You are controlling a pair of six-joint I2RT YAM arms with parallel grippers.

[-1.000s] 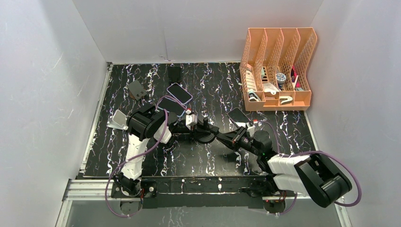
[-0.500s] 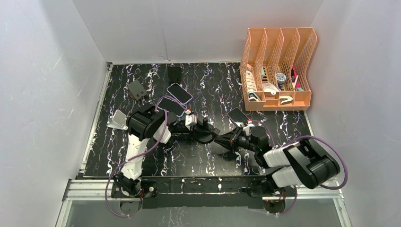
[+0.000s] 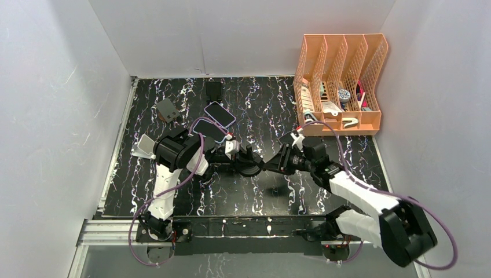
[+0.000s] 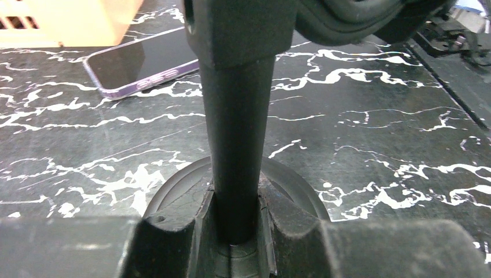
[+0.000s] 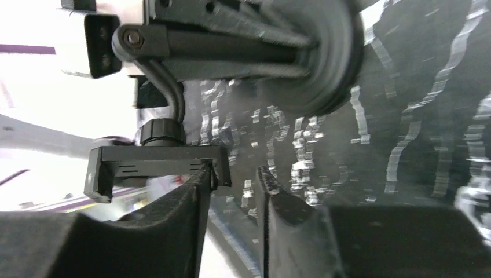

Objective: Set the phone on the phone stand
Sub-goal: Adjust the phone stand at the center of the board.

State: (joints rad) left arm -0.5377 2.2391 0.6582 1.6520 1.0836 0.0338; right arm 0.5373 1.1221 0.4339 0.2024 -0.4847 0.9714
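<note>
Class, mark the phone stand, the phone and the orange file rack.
phone stand (image 4: 236, 139), left wrist view, on its black pole.
phone (image 4: 145, 61), left wrist view, middle of its dark screen.
orange file rack (image 3: 367, 120), top view, on its low front wall.

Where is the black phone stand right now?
In the top view the black phone stand is mid-table, between the two arms. The left gripper is clamped on its pole, and the right gripper is just to its right.

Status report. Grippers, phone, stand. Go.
Left gripper shut on stand post. Right gripper open, empty, at the stand's clamp. Phone flat on table, not mounted. Right gripper crowds the clamp.
</note>
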